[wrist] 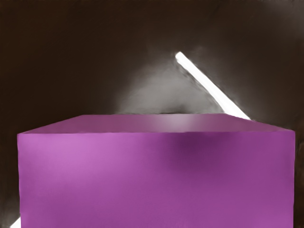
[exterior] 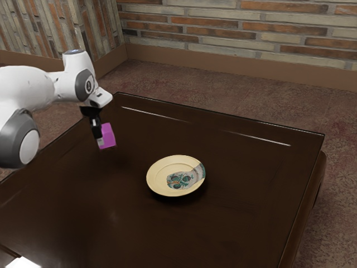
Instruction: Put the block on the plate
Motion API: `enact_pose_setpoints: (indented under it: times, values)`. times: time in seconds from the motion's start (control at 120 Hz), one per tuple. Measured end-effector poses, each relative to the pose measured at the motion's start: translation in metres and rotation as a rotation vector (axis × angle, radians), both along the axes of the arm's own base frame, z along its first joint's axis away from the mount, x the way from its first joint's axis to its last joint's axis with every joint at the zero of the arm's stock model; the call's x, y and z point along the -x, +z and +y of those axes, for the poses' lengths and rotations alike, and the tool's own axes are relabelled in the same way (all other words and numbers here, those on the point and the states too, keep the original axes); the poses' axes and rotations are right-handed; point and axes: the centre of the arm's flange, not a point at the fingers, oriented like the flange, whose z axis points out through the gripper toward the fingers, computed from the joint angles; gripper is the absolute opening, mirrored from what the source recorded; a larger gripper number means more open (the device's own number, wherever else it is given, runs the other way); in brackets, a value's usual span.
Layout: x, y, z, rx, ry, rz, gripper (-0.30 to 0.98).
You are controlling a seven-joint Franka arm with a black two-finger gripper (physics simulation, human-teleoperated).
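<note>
Gripping the magenta, box-shaped block (exterior: 109, 135) in the black two-finger gripper (exterior: 102, 139). Carrying it above the dark, glossy wooden table (exterior: 234, 223), well apart from the round cream plate (exterior: 158, 173) with a teal-and-grey pattern. Probably needing to travel toward the exterior view's right and closer to that camera, before lowering onto the plate's middle.

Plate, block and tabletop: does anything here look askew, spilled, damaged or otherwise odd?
Nothing stands out. The plate looks whole and level on the table; its colored motif reads as decoration, not a spill. The bright streaks look like reflected light. The magenta block, at the gripper, shows no damage.
</note>
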Motion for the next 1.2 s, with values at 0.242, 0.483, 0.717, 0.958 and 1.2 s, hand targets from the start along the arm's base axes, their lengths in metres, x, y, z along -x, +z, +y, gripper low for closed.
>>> enact_pose_setpoints:
  times: [0.242, 0.483, 0.717, 0.958, 1.2]
  values:
    - [-0.033, 0.033, -0.047, 0.011, -0.081, -0.073, 0.37]
    - [-0.061, 0.031, -0.182, 0.026, -0.265, -0.091, 0.37]
    - [-0.057, 0.021, -0.282, 0.062, -0.395, -0.083, 0.37]
    - [-0.026, -0.014, -0.286, 0.093, -0.386, 0.001, 0.38]
    - [-0.015, -0.049, -0.287, 0.103, -0.377, 0.034, 0.39]
